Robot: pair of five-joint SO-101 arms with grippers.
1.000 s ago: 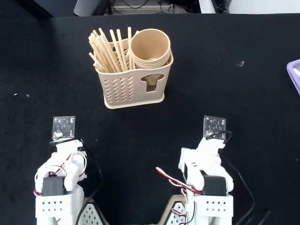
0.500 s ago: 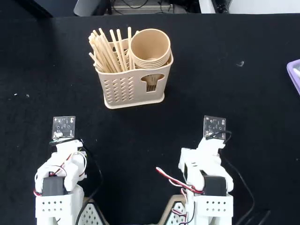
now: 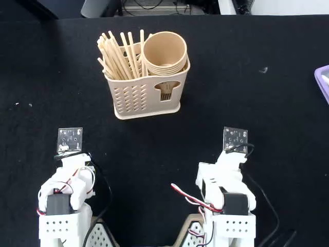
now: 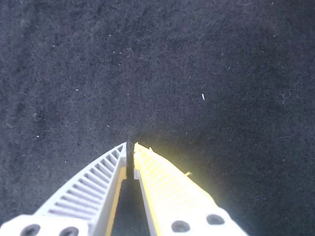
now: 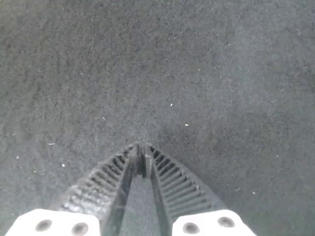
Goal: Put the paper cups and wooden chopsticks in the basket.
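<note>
A purple object (image 3: 324,82) is cut off at the right frame edge; both arms sit folded at the bottom, left end effector (image 4: 131,150) and right end effector (image 5: 143,152) closed together.

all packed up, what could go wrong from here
The chopsticks fan out and lean past the rim of the basket, so a knock could scatter them. The stacked cups stand above the rim and might tip out. The left gripper and right gripper rest with fingers shut, away from the basket, so nothing steadies it.
</note>
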